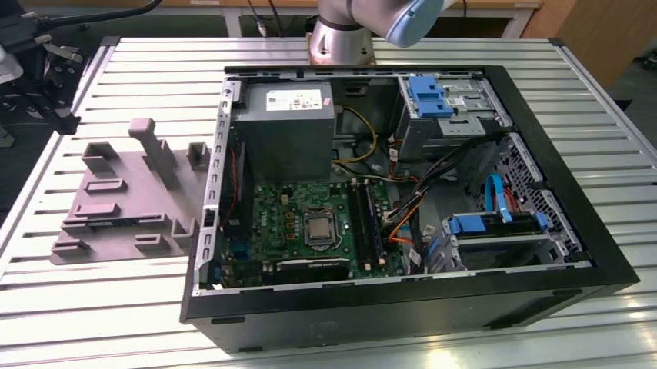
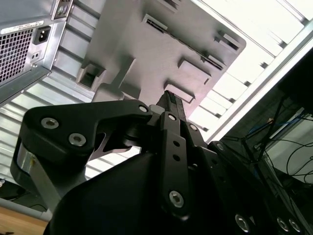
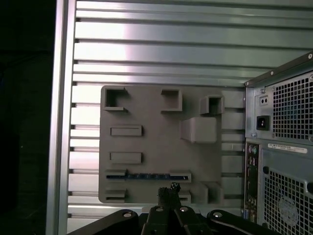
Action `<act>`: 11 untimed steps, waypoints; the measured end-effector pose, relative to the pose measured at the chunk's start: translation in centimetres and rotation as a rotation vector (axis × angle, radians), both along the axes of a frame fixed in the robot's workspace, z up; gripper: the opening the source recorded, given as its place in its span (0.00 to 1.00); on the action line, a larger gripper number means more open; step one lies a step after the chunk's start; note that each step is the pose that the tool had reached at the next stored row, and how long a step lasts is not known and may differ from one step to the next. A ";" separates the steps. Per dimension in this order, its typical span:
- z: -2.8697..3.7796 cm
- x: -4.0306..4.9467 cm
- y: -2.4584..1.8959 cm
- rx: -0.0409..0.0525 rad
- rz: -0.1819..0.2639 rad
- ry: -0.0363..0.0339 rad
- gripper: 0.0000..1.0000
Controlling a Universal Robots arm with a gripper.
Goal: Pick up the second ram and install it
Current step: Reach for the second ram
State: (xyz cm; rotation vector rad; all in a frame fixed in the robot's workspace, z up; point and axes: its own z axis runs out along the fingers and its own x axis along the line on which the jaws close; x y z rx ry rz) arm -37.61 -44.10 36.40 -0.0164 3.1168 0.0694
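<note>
The second ram (image 3: pixel 146 175) is a thin dark stick standing on edge in a long slot of the grey plastic tray (image 3: pixel 151 105). In the first wrist view my gripper (image 3: pixel 168 190) hovers above the tray's edge, close to the ram and apart from it. The second wrist view shows its black fingers (image 2: pixel 171 105) drawn together with nothing between them, pointing at the tray (image 2: pixel 146 54). In the exterior view the tray (image 1: pixel 113 231) lies on the slatted table left of the open computer case (image 1: pixel 411 304).
The green board (image 1: pixel 308 219) with its long black slots (image 1: pixel 365 215) lies inside the case, below the grey power-supply box (image 1: pixel 282 127). Cables and blue drive brackets fill the case's right side. The arm's base (image 1: pixel 344 34) stands behind the case. The case's rear panel (image 3: pixel 283 147) rises beside the tray.
</note>
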 end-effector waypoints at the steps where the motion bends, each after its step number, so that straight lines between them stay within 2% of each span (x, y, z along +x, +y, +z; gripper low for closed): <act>1: -0.04 -0.06 -0.01 0.0000 0.000 0.0000 0.11; 11: -0.44 -0.64 -0.11 -0.0001 0.001 0.0000 0.11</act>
